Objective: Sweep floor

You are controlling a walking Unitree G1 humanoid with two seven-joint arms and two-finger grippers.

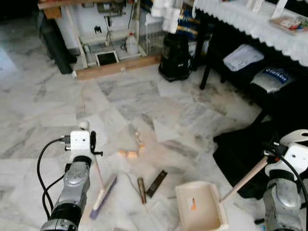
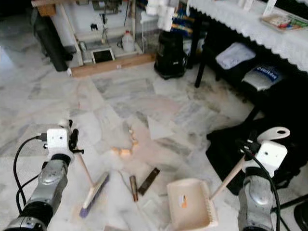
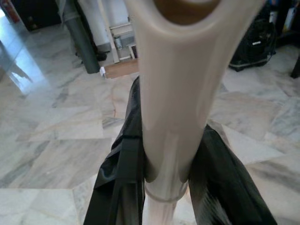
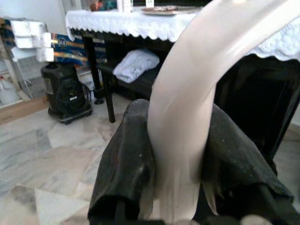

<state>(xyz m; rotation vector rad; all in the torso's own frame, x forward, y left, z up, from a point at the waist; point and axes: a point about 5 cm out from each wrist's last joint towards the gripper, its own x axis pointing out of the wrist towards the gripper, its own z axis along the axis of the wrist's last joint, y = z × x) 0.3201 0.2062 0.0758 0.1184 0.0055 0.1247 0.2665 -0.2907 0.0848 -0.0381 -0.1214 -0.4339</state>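
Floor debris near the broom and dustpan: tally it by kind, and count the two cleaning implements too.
Broom: 1
Dustpan: 1
Pale wooden blocks: 1 small cluster, separate pieces not countable
Brown cylindrical stick: 1
Dark flat strip: 1
Total: 5

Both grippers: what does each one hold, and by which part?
The left gripper holds the purple-bristled broom by its cream handle's top. The right gripper holds the cream plastic dustpan by its handle's curved end.
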